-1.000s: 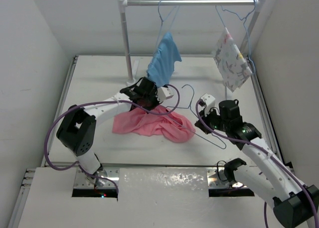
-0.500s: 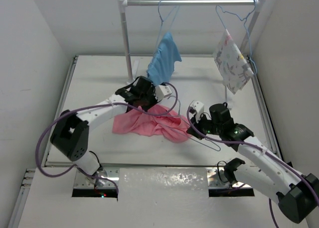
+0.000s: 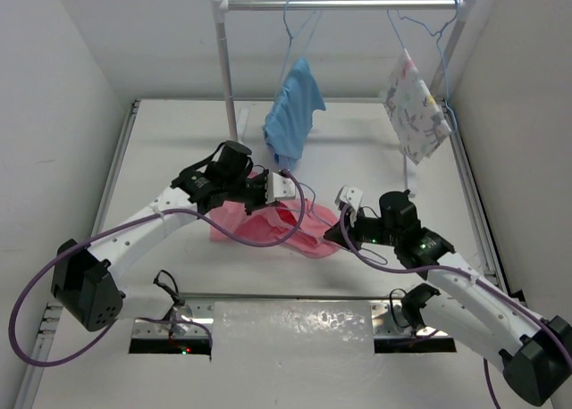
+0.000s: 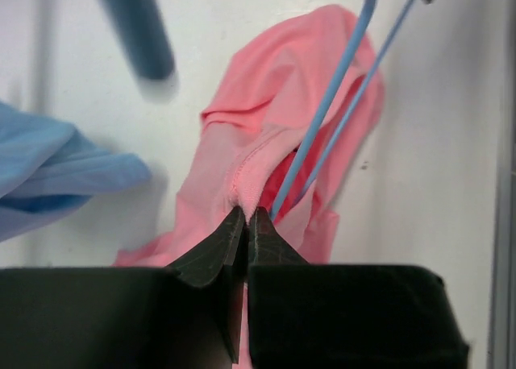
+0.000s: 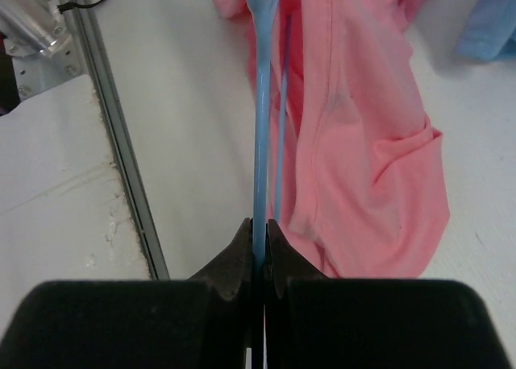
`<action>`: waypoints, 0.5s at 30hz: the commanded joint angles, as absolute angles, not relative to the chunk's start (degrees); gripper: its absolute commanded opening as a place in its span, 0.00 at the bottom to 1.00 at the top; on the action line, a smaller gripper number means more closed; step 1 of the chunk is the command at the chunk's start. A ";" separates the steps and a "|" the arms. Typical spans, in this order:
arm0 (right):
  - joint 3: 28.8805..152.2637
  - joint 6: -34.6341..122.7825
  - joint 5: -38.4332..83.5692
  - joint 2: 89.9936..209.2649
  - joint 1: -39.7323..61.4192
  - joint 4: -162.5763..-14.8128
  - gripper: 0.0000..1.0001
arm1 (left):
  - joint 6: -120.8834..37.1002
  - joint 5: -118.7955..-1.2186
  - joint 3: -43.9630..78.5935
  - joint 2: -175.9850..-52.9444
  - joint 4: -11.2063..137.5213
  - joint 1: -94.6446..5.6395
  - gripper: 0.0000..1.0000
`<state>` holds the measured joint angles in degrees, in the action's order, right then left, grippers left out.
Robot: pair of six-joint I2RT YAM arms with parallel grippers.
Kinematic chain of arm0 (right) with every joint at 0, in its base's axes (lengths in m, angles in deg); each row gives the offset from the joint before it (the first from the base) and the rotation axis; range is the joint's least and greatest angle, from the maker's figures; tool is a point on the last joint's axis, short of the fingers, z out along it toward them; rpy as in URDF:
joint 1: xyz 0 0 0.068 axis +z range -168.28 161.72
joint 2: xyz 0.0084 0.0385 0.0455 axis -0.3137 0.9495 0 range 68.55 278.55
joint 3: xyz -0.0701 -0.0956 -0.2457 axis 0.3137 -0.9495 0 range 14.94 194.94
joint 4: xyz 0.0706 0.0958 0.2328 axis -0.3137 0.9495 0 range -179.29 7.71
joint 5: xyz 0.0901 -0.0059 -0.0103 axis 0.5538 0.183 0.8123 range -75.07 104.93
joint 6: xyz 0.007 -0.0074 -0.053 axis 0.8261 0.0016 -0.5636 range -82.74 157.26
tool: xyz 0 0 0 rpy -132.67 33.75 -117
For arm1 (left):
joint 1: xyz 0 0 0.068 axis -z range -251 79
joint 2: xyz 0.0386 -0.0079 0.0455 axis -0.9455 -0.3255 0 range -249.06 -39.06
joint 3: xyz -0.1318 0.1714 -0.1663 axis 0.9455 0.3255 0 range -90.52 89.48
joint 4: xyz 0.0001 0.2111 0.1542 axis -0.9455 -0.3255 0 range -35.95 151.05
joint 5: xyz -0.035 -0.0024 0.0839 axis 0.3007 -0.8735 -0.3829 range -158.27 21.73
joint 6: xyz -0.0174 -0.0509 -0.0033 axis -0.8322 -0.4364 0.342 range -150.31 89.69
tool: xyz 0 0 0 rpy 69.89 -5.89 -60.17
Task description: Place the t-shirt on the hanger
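The salmon-pink t-shirt [image 3: 259, 229] lies crumpled on the table's middle. My left gripper [image 3: 270, 199] is shut on its hem [image 4: 246, 193] and holds that edge up a little. My right gripper [image 3: 332, 236] is shut on the light-blue wire hanger [image 5: 261, 111] at the shirt's right end. The hanger's two wires [image 4: 326, 123] run past the raised hem into the opening of the t-shirt [image 4: 274, 87]. In the right wrist view the t-shirt [image 5: 363, 119] lies just right of the wire. From above the hanger is partly hidden by cloth and gripper.
A rail stand [image 3: 340, 4] at the back holds a light-blue shirt [image 3: 290, 114] and a white patterned cloth [image 3: 413, 110] on like hangers. Its left post [image 3: 227, 79] stands just behind my left arm. A metal rail [image 5: 113, 135] edges the table's front.
My right gripper has carried the hanger left until it enters the shirt. My left arm has swung round and pulled the shirt's edge up, bunching the cloth.
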<state>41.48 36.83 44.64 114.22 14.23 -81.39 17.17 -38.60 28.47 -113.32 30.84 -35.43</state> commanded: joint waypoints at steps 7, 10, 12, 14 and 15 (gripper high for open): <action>37.45 35.23 54.91 120.84 14.68 -104.89 0.00 | 16.27 -30.39 19.61 -116.40 25.37 -24.51 0.00; 35.69 36.03 54.83 123.47 14.68 -108.62 0.00 | 16.71 -32.65 23.71 -117.37 27.21 -24.86 0.00; 35.07 36.29 54.92 125.40 14.59 -109.59 0.00 | 16.01 -35.12 26.89 -117.19 31.07 -25.82 0.00; 33.75 36.64 54.66 126.20 14.59 -110.90 0.00 | 13.55 -37.59 30.32 -117.45 34.14 -27.83 0.04; 33.14 36.82 54.57 126.55 14.59 -111.96 0.00 | 12.94 -37.94 31.64 -117.54 34.77 -28.72 0.08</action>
